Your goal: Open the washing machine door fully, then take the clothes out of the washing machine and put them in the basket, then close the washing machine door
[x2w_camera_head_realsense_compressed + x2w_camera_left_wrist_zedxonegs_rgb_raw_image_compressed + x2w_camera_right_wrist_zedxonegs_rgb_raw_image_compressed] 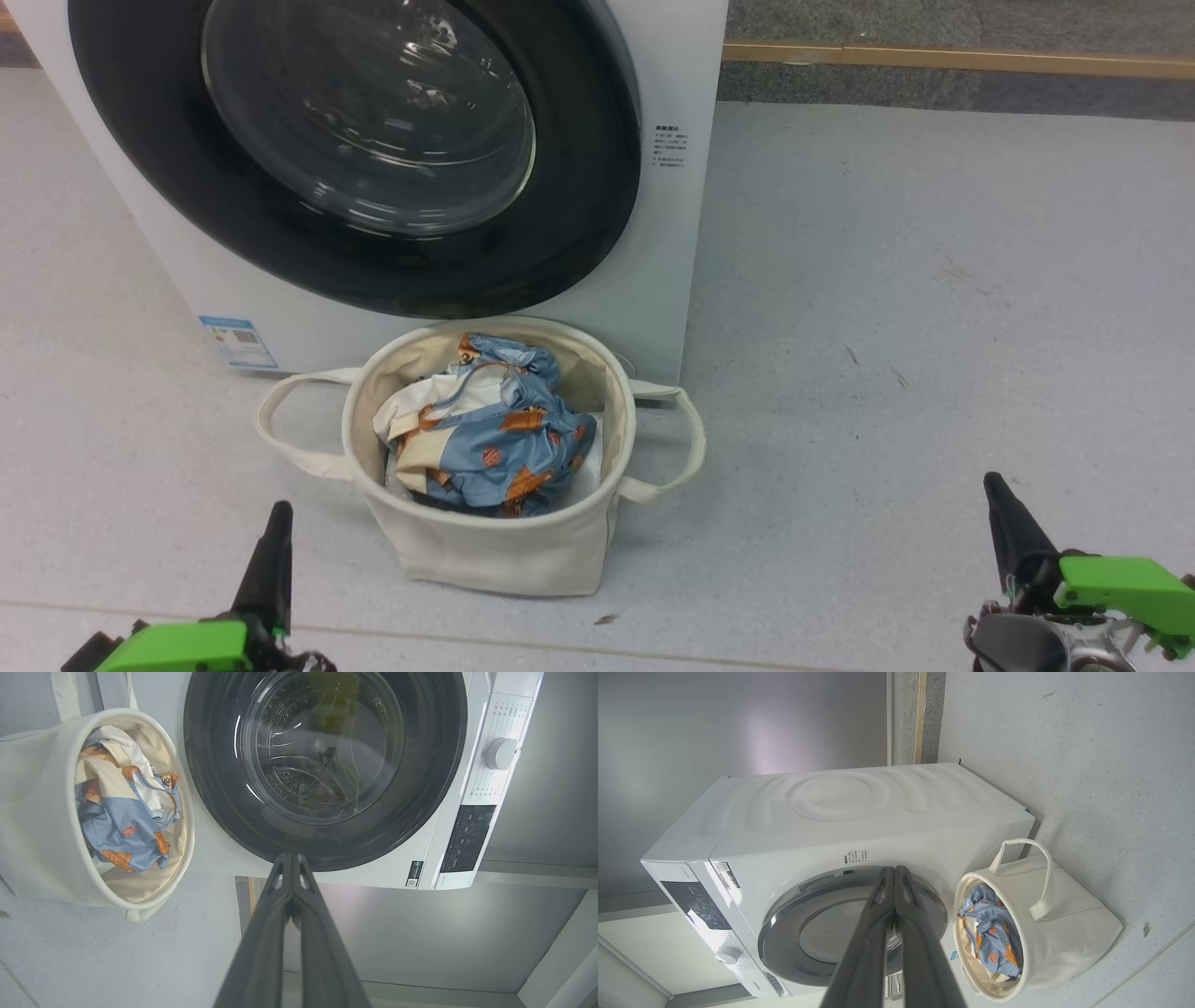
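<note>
The white washing machine (672,233) stands ahead with its round black-rimmed door (373,149) shut flat against the front; the door (322,765) and machine (831,812) also show in the wrist views. Just before it on the floor sits the cream basket (495,551), holding the light blue clothes (495,439) with orange figures. The basket (37,826) and clothes (121,821) lie at the left of the left wrist view, and the basket (1064,924) with clothes (990,933) at the right of the right wrist view. My left gripper (291,858) and right gripper (894,871) are both shut and empty, low and back from the basket.
Grey speckled floor (934,327) spreads to the right of the machine. A wooden strip (934,58) runs along the wall base behind. The control panel and knob (500,753) are on the machine's front.
</note>
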Tool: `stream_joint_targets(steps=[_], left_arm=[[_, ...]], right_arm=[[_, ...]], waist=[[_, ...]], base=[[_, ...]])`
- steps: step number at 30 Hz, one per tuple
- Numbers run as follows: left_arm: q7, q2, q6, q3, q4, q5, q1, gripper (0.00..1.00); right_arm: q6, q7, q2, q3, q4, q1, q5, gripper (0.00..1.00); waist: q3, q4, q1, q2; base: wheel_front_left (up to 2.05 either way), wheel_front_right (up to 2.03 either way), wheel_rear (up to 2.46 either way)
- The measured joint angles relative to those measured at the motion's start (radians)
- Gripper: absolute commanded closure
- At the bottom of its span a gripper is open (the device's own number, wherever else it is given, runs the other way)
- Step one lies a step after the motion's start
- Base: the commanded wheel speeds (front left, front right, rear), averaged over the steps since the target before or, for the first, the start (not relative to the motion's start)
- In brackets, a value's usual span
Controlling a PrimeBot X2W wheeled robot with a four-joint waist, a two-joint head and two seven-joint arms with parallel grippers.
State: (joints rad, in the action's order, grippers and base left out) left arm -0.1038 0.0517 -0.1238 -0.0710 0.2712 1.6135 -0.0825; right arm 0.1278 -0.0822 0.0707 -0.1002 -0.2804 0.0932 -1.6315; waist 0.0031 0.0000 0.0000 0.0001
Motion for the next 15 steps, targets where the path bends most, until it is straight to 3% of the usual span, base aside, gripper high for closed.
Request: stream_joint_targets(steps=[15], left_arm=[[0.0, -0.001, 0.0, -0.003, 0.0, 0.0, 0.0, 1.0]], right_arm=[[0.0, -0.005, -0.003, -0.006, 0.0, 0.0, 0.0, 1.0]], waist=[[0.0, 0.0, 0.0, 0.0]], base=[[0.0, 0.0, 0.0]])
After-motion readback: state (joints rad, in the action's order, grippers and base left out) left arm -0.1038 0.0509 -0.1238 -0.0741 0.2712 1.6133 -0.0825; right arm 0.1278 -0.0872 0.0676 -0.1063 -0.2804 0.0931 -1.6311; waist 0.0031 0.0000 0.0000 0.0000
